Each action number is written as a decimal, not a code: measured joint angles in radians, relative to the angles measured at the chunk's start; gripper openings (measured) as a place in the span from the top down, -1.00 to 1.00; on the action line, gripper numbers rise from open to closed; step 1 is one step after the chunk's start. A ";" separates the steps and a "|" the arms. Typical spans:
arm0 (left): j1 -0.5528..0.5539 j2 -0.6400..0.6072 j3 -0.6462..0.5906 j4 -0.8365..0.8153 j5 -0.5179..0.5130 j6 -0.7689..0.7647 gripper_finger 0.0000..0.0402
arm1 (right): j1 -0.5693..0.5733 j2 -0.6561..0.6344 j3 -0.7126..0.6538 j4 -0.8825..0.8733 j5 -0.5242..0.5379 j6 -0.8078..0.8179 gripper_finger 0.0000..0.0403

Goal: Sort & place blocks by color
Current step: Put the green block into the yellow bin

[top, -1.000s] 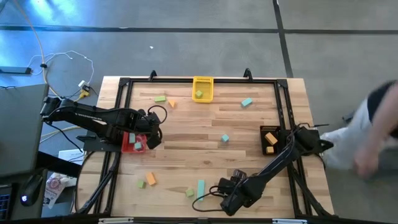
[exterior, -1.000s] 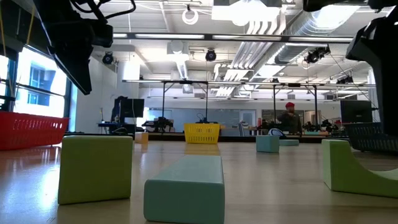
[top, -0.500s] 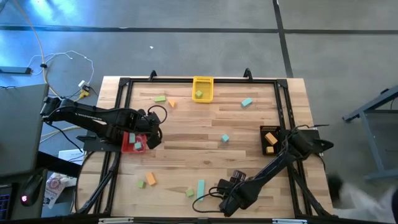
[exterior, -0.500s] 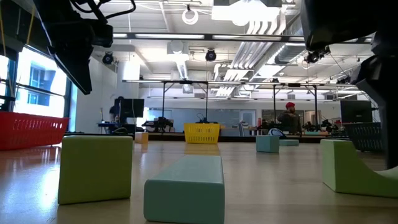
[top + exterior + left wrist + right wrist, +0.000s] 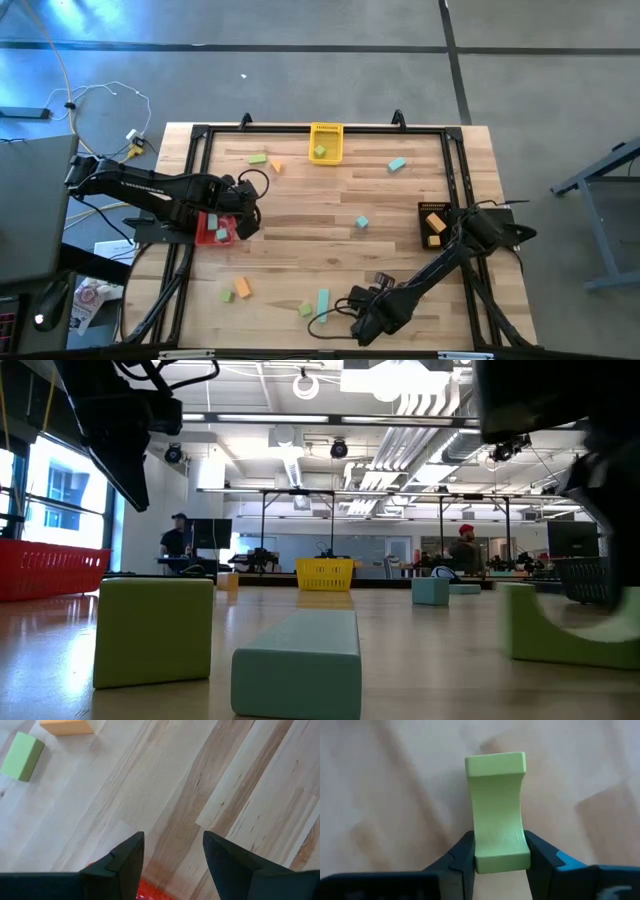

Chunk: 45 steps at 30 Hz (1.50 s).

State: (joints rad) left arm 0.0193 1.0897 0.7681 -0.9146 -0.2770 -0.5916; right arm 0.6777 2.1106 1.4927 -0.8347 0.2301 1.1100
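My right gripper (image 5: 500,852) is down at the table's near edge (image 5: 360,325), shut on a light green block with a hollowed middle (image 5: 497,810). In the low view that block shows blurred at the right (image 5: 570,625); in the high view the gripper hides it. A green cube (image 5: 305,310) and a teal bar (image 5: 322,300) lie on the table just left of it. My left gripper (image 5: 172,850) hangs open over the red bin (image 5: 215,230) at the left, touching nothing. My right gripper pinches the green block between its two fingers, by the two sides of one end (image 5: 500,857). The fingers come from above, pointing steeply down, and lie across the block. As far as the low view shows, the block's underside is on the table.
A yellow bin (image 5: 326,142) at the far edge holds a green block. A black bin (image 5: 434,225) at the right holds orange blocks. Loose blocks lie scattered: green (image 5: 257,158), orange (image 5: 275,166), teal (image 5: 397,164), teal (image 5: 361,222), green (image 5: 227,295), orange (image 5: 241,288).
My right gripper has sunk toward the table at the near edge and shut on the green hollowed block, which has shifted a little sideways. A person beside the table's right edge has gone out of the high view.
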 joint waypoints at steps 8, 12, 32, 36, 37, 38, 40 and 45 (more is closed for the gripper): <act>0.000 0.000 0.000 0.000 -0.043 0.074 0.05 | -0.137 -0.022 -0.002 0.010 0.116 -0.088 0.48; 0.000 0.000 0.000 0.001 -0.084 0.120 0.06 | -0.231 -0.060 -0.002 0.024 0.191 -0.177 0.48; 0.005 0.000 0.000 0.181 -0.162 0.138 0.06 | -0.707 -0.193 -0.002 0.318 0.326 -0.754 0.48; 0.024 0.000 0.000 0.223 -0.178 0.222 0.05 | -0.794 -0.193 -0.002 0.361 0.334 -0.812 0.48; 0.031 0.000 0.000 0.229 -0.178 0.237 0.05 | -0.816 -0.193 -0.002 0.373 0.334 -0.824 0.48; 0.041 0.000 0.000 0.232 -0.179 0.248 0.05 | -0.838 -0.193 -0.002 0.385 0.332 -0.832 0.48; 0.062 0.000 0.000 0.233 -0.181 0.269 0.06 | -0.883 -0.193 -0.002 0.408 0.317 -0.842 0.48; 0.126 0.000 0.000 0.233 -0.184 0.286 0.06 | -0.990 -0.193 -0.002 0.460 0.281 -0.867 0.47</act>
State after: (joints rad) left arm 0.1453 1.0897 0.7681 -0.6819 -0.4610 -0.3057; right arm -0.3126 1.9175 1.4910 -0.3749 0.5114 0.2428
